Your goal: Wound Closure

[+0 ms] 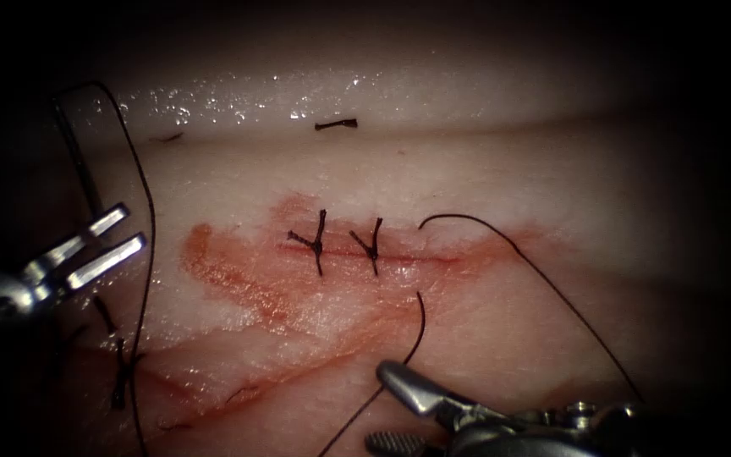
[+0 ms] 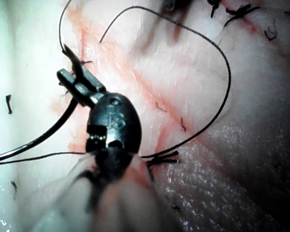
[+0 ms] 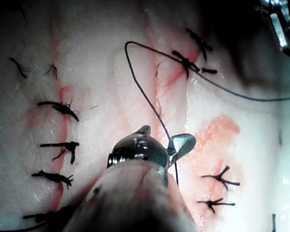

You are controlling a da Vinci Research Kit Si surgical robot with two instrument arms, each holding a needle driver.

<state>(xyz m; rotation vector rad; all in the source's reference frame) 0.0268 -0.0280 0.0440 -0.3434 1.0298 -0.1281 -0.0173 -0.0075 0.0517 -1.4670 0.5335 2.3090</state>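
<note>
The cut point(image 1: 399, 256) runs across the tissue point(image 1: 484, 178), with two knotted stitches point(image 1: 319, 245) on its left part. At the far left my left tool point(image 1: 116, 237) has its jaws open. The dark curved thread point(image 1: 74, 152) runs down past them, and I cannot tell whether they touch it. The needle point(image 2: 38, 137) looks free of the tissue. Below the cut my right tool point(image 1: 378, 406) stands with jaws open around the thread point(image 1: 416, 334), not clamped on it. From the cut's right part the thread point(image 1: 552, 288) arcs away to the lower right. In the right wrist view the thread point(image 3: 145, 96) passes between the spread jaws point(image 3: 168, 135).
A short cut end of thread point(image 1: 336, 124) lies on the far tissue. Red fluid point(image 1: 230, 271) stains the tissue left of and below the cut. An older stitch point(image 1: 120, 372) sits at the lower left, beside a long thread loop point(image 1: 150, 220). A row of several older stitches point(image 3: 58, 145) shows too.
</note>
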